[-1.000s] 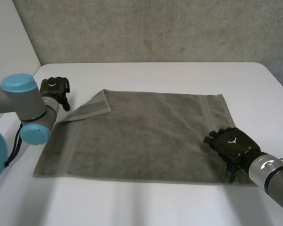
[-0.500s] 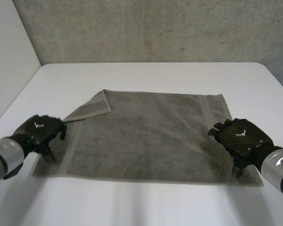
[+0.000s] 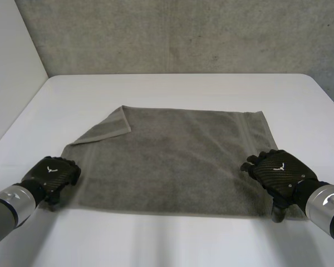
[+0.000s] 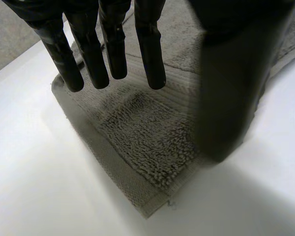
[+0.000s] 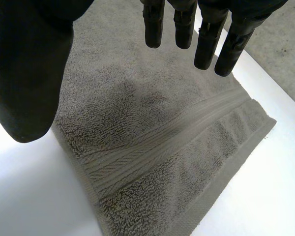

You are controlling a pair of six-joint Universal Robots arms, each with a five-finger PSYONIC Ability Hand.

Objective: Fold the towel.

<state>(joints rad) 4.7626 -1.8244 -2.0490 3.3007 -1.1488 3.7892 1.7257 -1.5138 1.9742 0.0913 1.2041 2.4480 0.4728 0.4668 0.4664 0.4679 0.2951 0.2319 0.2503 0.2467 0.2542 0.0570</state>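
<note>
The head view looks down from behind and between the arms onto the white surface (image 3: 172, 83). It faces the grey wall (image 3: 183, 33) in the upper part of the frame and takes in the whole towel (image 3: 172, 161). Each wrist view looks along its own palm, very near the cloth. The left hand (image 4: 115, 44) is above one near corner and the right hand (image 5: 184, 24) above the other. The head view shares both corners, at lower left and lower right of the frame.

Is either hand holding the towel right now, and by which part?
Nothing is held. The left hand and the right hand are open, fingers straight, each over a near corner of the towel.
</note>
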